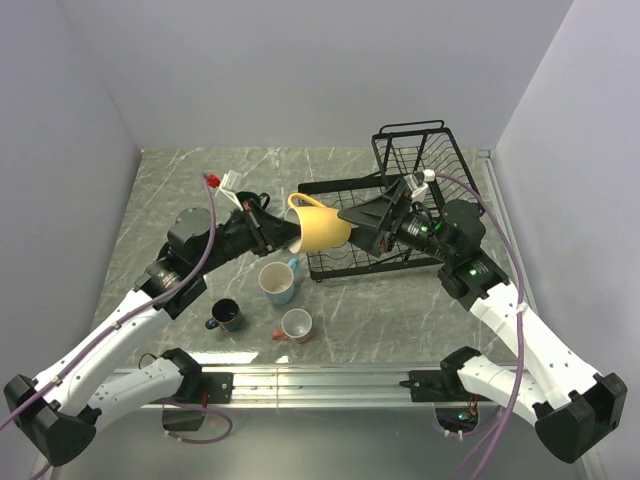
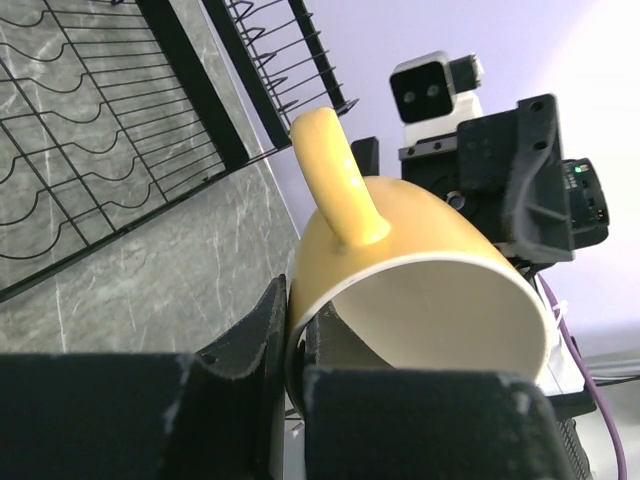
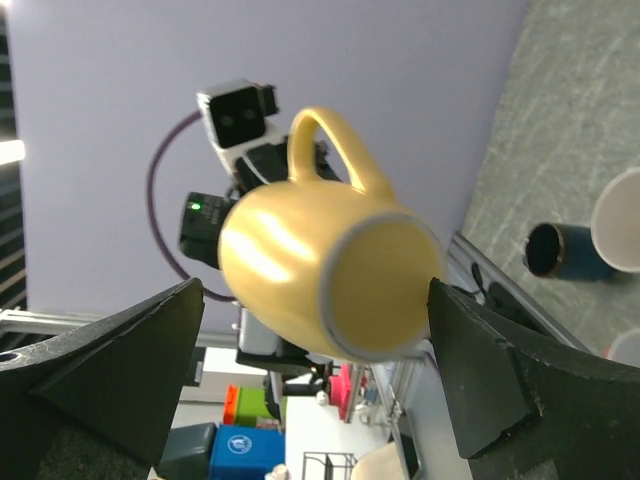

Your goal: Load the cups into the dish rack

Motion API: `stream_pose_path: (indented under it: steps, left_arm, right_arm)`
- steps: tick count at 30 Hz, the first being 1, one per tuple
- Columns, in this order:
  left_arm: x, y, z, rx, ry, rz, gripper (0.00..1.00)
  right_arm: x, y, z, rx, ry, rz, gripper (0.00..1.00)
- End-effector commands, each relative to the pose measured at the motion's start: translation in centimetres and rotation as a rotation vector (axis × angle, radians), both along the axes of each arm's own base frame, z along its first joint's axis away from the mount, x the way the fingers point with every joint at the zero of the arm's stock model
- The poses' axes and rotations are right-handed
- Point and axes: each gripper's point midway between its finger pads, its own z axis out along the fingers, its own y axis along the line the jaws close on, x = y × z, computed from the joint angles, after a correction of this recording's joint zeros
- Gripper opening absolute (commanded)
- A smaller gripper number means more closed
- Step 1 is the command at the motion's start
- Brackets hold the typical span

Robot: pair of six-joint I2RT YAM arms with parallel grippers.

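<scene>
My left gripper (image 1: 293, 236) is shut on the rim of the yellow mug (image 1: 322, 228), one finger inside and one outside (image 2: 250, 335). It holds the mug on its side in the air, handle up, over the left end of the black wire dish rack (image 1: 425, 160). My right gripper (image 1: 358, 228) is open, its jaws spread either side of the mug's base (image 3: 385, 285) without touching. The light blue mug (image 1: 278, 283), navy mug (image 1: 226, 315) and salmon-pink mug (image 1: 296, 325) stand on the table in front. A dark mug (image 1: 256, 200) shows partly behind my left arm. The olive-tan mug is hidden.
The rack's flat lower tray (image 2: 90, 150) lies under and right of the held mug, the raised basket behind it. Grey walls close in the marble table (image 1: 180, 190) on three sides. A metal rail (image 1: 320, 380) runs along the near edge.
</scene>
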Motion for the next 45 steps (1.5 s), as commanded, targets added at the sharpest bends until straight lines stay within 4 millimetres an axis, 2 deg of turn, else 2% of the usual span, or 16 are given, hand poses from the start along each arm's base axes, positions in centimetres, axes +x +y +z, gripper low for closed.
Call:
stream_pose_path:
  steps: [1,5,6,8,14,16,20,26,32,35,36,38,39,41,43,45]
  left_arm:
    - [-1.2,1.2,8.5,-0.161,-0.189,0.041,0.0]
    - [-2.1,2.4,9.6,-0.191,-0.222,0.074,0.01]
    - [-2.4,2.9,9.3,-0.211,-0.227,0.082,0.01]
    - [-2.8,3.0,9.5,-0.253,-0.242,0.074,0.0]
    - [-2.7,1.8,9.3,-0.262,-0.284,0.017,0.0]
    - [-1.6,0.8,8.9,-0.253,-0.287,0.009,0.0]
    - [-1.0,-0.6,9.3,-0.254,-0.314,-0.03,0.0]
    - [0.8,-2.4,8.7,-0.185,-0.321,-0.062,0.01]
    - [1.0,-2.1,7.4,-0.154,-0.31,-0.061,0.01]
    - [1.2,-1.5,6.6,-0.133,-0.298,-0.032,0.01]
    - [1.3,-1.4,6.0,-0.121,-0.283,-0.033,0.01]
    - [1.5,-1.4,5.5,-0.1,-0.261,-0.032,0.0]
    - [1.4,-1.5,5.2,-0.093,-0.254,-0.038,0.01]
    - [1.5,-1.5,4.5,-0.076,-0.237,-0.044,0.03]
    - [1.4,-1.5,3.9,-0.06,-0.223,-0.043,0.04]
    - [1.6,-1.2,3.5,-0.04,-0.201,-0.024,0.11]
  right_arm:
    - [-1.2,0.0,-1.0,-0.052,-0.013,0.043,0.99]
    - [-1.5,0.6,-0.2,-0.007,-0.012,0.094,0.99]
    - [-1.8,0.7,1.2,0.05,-0.023,0.113,0.99]
    - [-1.7,1.1,2.1,0.099,-0.019,0.127,0.99]
    - [-1.4,2.3,6.1,0.168,-0.046,0.165,0.99]
    - [-1.3,2.6,7.1,0.213,-0.036,0.172,0.99]
    - [-0.8,3.2,7.3,0.234,-0.002,0.168,0.99]
    - [0.2,3.7,7.6,0.25,0.017,0.145,0.99]
    - [1.3,4.0,7.3,0.266,0.043,0.11,0.97]
    - [1.7,3.8,7.3,0.273,0.043,0.083,0.87]
    - [1.7,3.8,7.3,0.274,0.039,0.08,0.72]
    - [1.8,3.9,7.4,0.277,0.037,0.077,0.56]
    - [1.9,4.0,7.3,0.276,0.038,0.077,0.43]
    - [2.0,4.1,7.3,0.275,0.036,0.073,0.29]
    - [2.0,4.0,7.5,0.275,0.032,0.07,0.23]
    - [2.1,4.1,7.5,0.269,0.028,0.062,0.15]
